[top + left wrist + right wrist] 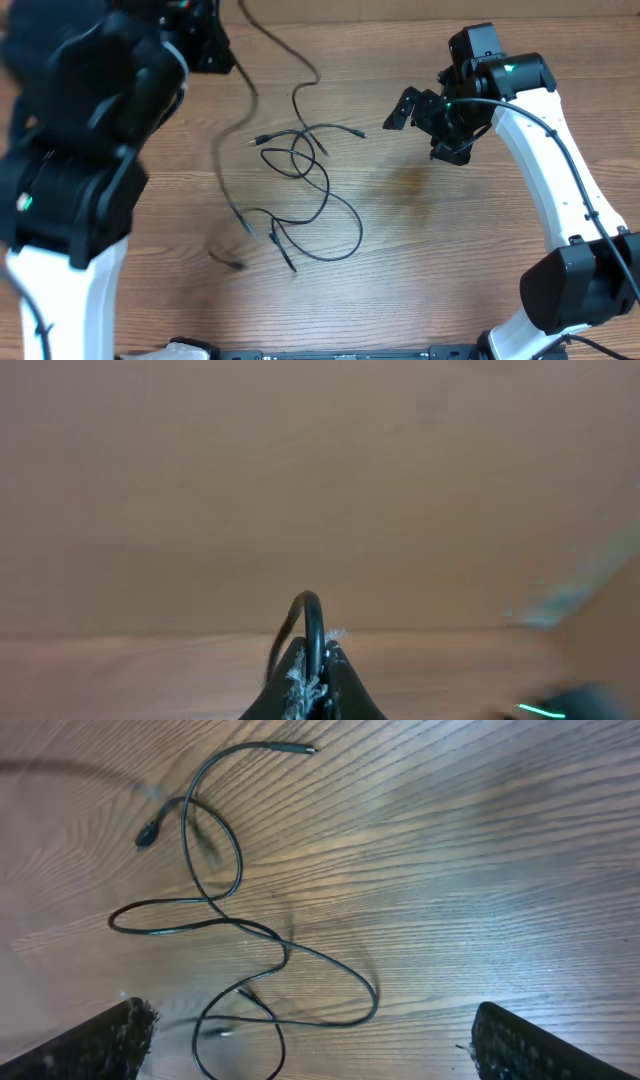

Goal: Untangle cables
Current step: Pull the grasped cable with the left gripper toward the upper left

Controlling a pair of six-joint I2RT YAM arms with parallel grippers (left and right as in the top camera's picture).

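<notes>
Black cables (303, 155) tangled on wood table (450, 250), left gripper (312, 660) pinching one

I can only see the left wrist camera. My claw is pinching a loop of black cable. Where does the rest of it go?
Observer: Overhead, the cable in your left claw trails down across the table to a loose tangle of cables.
Operator: Is the other claw helping?
Observer: No. The right claw is wide open, off to the right of the tangle, holding nothing.
Operator: What does its camera see?
Observer: The tangle lying flat on the wooden table, with one plug end free at the top.
</notes>
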